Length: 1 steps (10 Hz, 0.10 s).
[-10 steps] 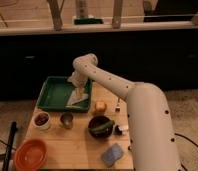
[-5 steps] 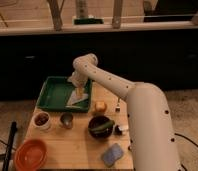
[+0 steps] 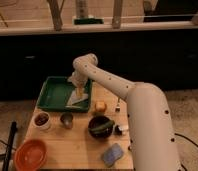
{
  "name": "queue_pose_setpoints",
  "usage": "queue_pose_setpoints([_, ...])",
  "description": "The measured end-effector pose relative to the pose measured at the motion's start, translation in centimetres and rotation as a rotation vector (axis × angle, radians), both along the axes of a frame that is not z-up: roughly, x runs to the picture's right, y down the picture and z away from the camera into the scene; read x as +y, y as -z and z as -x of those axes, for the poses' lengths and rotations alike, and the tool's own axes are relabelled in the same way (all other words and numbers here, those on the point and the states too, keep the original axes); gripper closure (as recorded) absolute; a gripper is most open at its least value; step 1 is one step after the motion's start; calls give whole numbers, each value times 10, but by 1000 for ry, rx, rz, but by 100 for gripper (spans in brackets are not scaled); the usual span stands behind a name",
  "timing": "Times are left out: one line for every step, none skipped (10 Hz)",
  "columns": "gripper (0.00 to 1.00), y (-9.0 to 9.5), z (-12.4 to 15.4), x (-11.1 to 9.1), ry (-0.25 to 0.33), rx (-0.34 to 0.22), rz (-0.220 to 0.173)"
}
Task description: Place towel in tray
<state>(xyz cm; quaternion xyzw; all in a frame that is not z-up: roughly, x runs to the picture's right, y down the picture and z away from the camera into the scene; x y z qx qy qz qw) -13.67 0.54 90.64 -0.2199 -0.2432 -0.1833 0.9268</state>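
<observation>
The green tray (image 3: 53, 95) sits at the far left of the wooden table. The pale towel (image 3: 78, 100) lies limp in the tray's right part, its top corner rising toward my gripper (image 3: 79, 91). My gripper hangs over the tray's right side, at the towel's upper tip, at the end of the white arm (image 3: 117, 87) that reaches in from the right. Whether the gripper still touches the towel cannot be made out.
On the table stand an orange bowl (image 3: 31, 154) at the front left, a small red-filled cup (image 3: 41, 120), a metal cup (image 3: 67, 120), a dark bowl with a green item (image 3: 101, 126), a yellow object (image 3: 99, 106) and a blue-grey pad (image 3: 112, 154). A dark counter runs behind.
</observation>
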Motion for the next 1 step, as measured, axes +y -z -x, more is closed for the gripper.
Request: queue_pose_setpoints([20,0,0,0,0,0,0])
